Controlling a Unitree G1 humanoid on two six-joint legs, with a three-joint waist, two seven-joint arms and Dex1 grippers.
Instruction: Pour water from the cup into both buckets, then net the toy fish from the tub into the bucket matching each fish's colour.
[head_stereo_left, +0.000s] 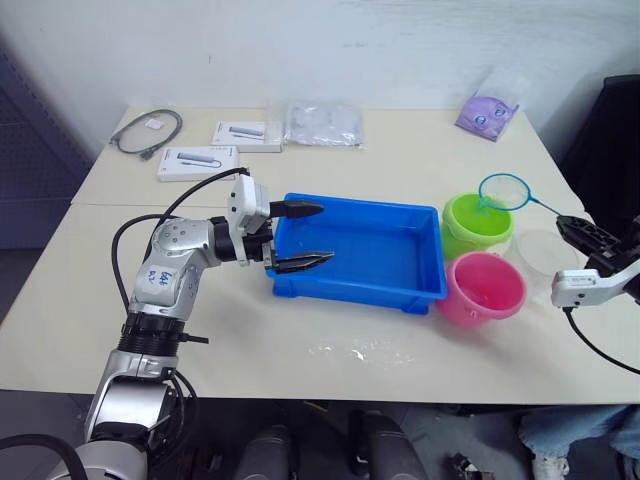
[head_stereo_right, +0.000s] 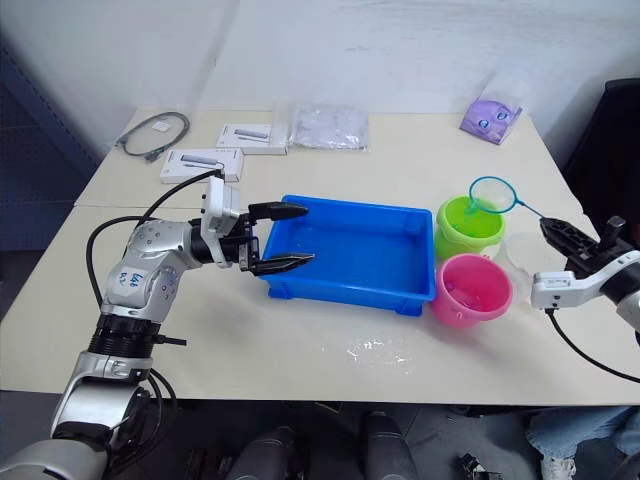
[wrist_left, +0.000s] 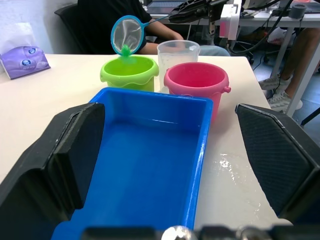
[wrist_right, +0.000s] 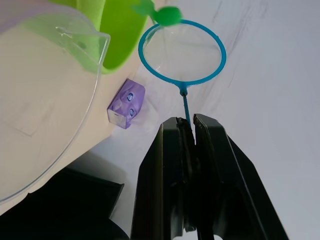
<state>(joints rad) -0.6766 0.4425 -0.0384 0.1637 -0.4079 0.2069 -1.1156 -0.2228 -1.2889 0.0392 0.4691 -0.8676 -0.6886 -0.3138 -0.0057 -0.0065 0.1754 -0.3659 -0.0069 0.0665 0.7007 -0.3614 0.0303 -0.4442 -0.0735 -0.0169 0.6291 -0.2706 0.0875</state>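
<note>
While the right gripper (wrist_right: 186, 131) pinches the net (head_stereo_left: 505, 191) at right, a green fish (wrist_left: 124, 50) hangs over the green bucket (head_stereo_left: 476, 224). Next, tip it in. The left gripper (head_stereo_left: 300, 236) gapes wide over the tub (head_stereo_left: 400, 295).

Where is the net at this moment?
The net is on the robot's right, held by its handle in the right hand, its hoop above the green bucket.

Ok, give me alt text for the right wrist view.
The right claw, shut on the net's thin handle, holds the blue hoop beside the lime green bucket, a green toy fish at its rim. The clear cup sits alongside.
</note>
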